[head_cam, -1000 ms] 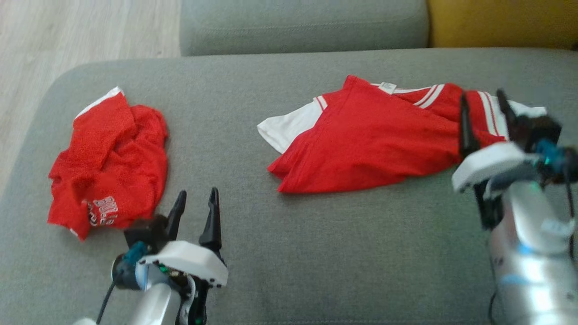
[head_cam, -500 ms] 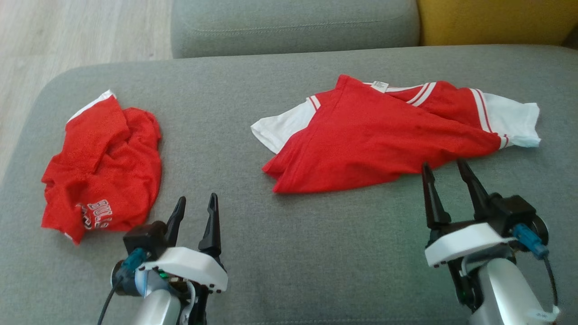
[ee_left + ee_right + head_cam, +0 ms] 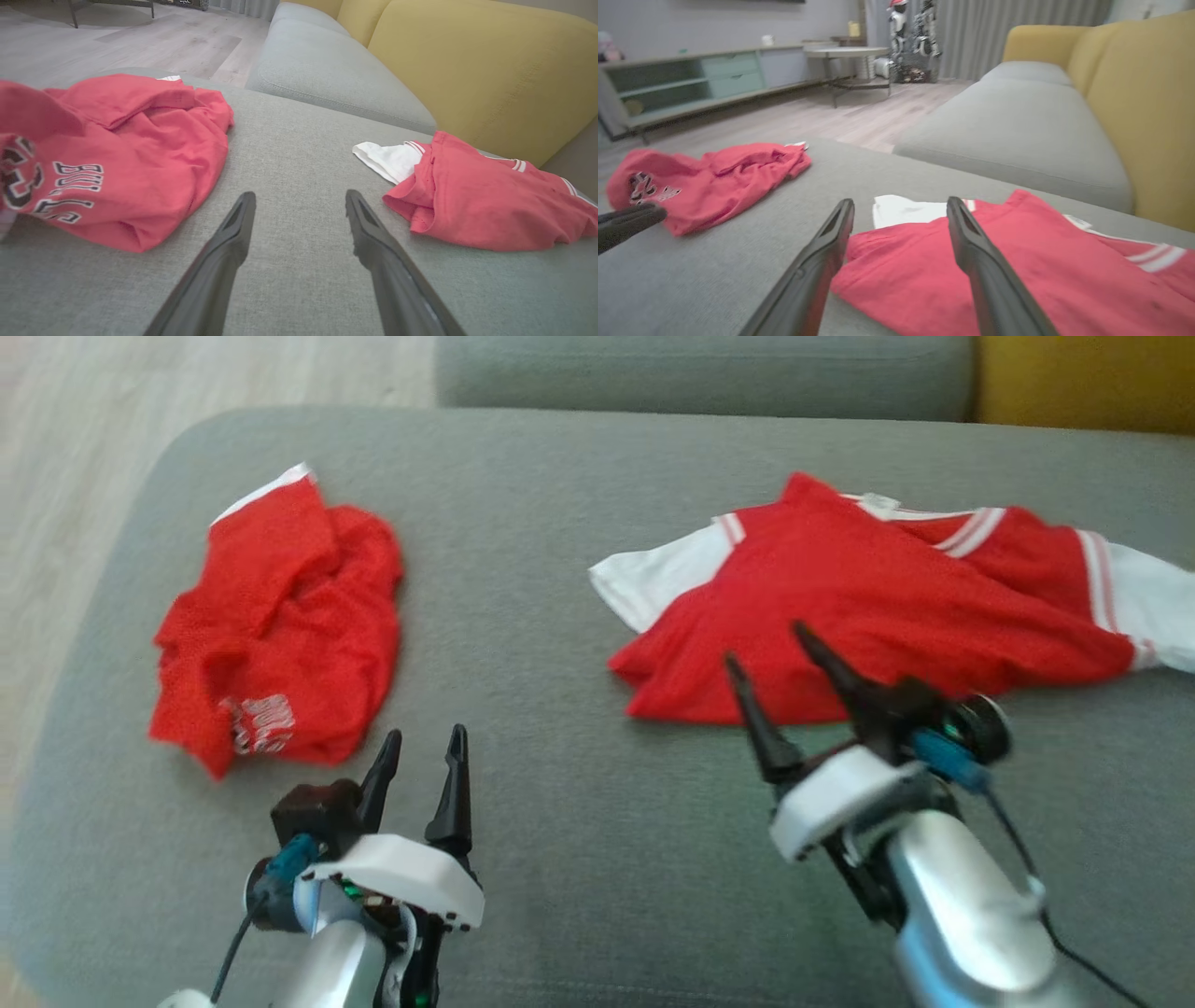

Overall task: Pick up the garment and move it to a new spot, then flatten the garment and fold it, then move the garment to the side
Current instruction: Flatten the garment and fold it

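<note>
A red T-shirt with white sleeves [image 3: 887, 607] lies loosely spread on the right of the grey sofa seat [image 3: 560, 859]. A crumpled red jersey with white lettering [image 3: 280, 625] lies on the left. My right gripper [image 3: 766, 644] is open, its fingers over the T-shirt's near left hem with nothing between them. In the right wrist view the right gripper [image 3: 900, 201] points at the T-shirt [image 3: 1017, 266] and its white sleeve. My left gripper [image 3: 425, 737] is open over bare seat, just right of the jersey's near edge. The left wrist view shows the left gripper [image 3: 300, 196] between the jersey [image 3: 117, 163] and the T-shirt [image 3: 490, 205].
A second grey seat cushion [image 3: 700, 373] adjoins the far edge, with a yellow backrest [image 3: 1083, 378] at the far right. Pale wood floor [image 3: 75, 429] lies past the seat's rounded left edge. A low sideboard [image 3: 691, 84] and a small table stand across the room.
My right arm has come back from the T-shirt's far right sleeve and swung left to its near left hem. The camera has shifted, so everything sits further right. The left gripper has stayed put.
</note>
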Available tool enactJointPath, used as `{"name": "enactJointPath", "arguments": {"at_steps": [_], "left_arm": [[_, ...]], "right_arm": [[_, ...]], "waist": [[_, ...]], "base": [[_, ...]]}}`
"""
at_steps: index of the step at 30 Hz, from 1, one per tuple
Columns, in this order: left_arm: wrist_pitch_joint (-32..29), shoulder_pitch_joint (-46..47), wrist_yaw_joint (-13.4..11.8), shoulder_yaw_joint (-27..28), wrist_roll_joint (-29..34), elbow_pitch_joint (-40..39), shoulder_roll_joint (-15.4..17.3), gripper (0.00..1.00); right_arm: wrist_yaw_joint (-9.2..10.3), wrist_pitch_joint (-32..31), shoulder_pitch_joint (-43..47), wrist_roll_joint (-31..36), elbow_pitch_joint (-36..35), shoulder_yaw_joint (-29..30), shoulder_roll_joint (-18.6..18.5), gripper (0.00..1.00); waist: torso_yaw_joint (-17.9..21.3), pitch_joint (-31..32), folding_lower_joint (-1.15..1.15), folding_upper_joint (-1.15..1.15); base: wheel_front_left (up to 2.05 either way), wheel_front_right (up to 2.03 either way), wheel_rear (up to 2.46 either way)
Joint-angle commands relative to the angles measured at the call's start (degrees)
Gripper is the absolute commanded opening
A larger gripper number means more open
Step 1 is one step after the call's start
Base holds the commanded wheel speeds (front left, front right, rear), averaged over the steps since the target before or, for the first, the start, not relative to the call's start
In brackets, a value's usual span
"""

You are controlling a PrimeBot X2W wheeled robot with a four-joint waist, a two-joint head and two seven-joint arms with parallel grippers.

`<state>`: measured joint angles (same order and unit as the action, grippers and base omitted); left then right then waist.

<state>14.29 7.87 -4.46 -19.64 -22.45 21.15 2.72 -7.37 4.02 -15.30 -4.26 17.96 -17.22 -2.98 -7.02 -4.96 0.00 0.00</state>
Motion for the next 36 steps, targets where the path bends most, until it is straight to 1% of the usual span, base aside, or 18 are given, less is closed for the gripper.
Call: {"name": "enactJointPath", "arguments": {"at_steps": [1, 7, 13, 20, 29, 30, 31, 36], "left_arm": [[0.71, 2.86, 0.13, 1.57, -0.46, -1.28, 0.16, 1.00], [0.71, 3.39, -0.08, 0.58, -1.30, -1.00, 0.16, 1.00], [0.71, 3.99, -0.26, 0.02, -2.09, -0.85, 0.16, 1.00], [0.71, 4.55, -0.37, -0.77, -2.58, -0.92, 0.16, 1.00], [0.71, 5.35, -0.48, -1.45, -2.88, -0.78, 0.16, 1.00], [0.71, 5.44, -0.50, -1.47, -2.89, -0.77, 0.16, 1.00], [0.71, 5.51, -0.52, -1.48, -2.88, -0.77, 0.16, 1.00], [0.71, 5.50, -0.65, -0.99, -2.56, -0.45, 0.16, 1.00]], "right_arm": [[-0.12, -0.76, -3.12, 0.73, -0.53, -2.47, 0.10, 1.00], [-0.12, -4.06, -9.40, 2.52, 8.27, -6.63, 0.08, 1.00], [-0.12, -5.44, -14.56, 5.94, 17.68, -7.41, -0.58, 1.00], [-0.12, -4.12, -18.59, 10.13, 25.34, -6.99, -0.73, 1.00], [-0.12, -0.93, -22.02, 13.41, 31.49, -6.57, -0.33, 1.00], [-0.12, -0.53, -22.25, 13.41, 31.98, -6.36, -0.26, 0.46], [-0.12, -0.04, -22.46, 13.28, 32.36, -6.17, -0.20, 0.00], [-0.12, 2.85, -23.10, 12.77, 32.99, -5.34, 0.03, 0.00]], "waist": [[-2.14, -1.19, 0.00, 0.00], [-6.04, -2.78, 0.00, 0.00], [-8.83, -3.94, 0.00, 0.00], [-10.23, -5.15, 0.00, 0.00], [-10.58, -6.40, 0.00, 0.00], [-10.56, -6.49, 0.00, 0.00], [-10.51, -6.58, 0.00, 0.00], [-9.44, -6.28, 0.00, 0.00]], "base": [[0.00, 0.00, 0.00], [0.00, 0.00, 0.00], [0.00, 0.00, 0.00], [0.00, 0.00, 0.00], [0.00, 0.00, 0.00], [0.00, 0.00, 0.00], [0.00, 0.00, 0.00], [0.00, 0.00, 0.00]]}}
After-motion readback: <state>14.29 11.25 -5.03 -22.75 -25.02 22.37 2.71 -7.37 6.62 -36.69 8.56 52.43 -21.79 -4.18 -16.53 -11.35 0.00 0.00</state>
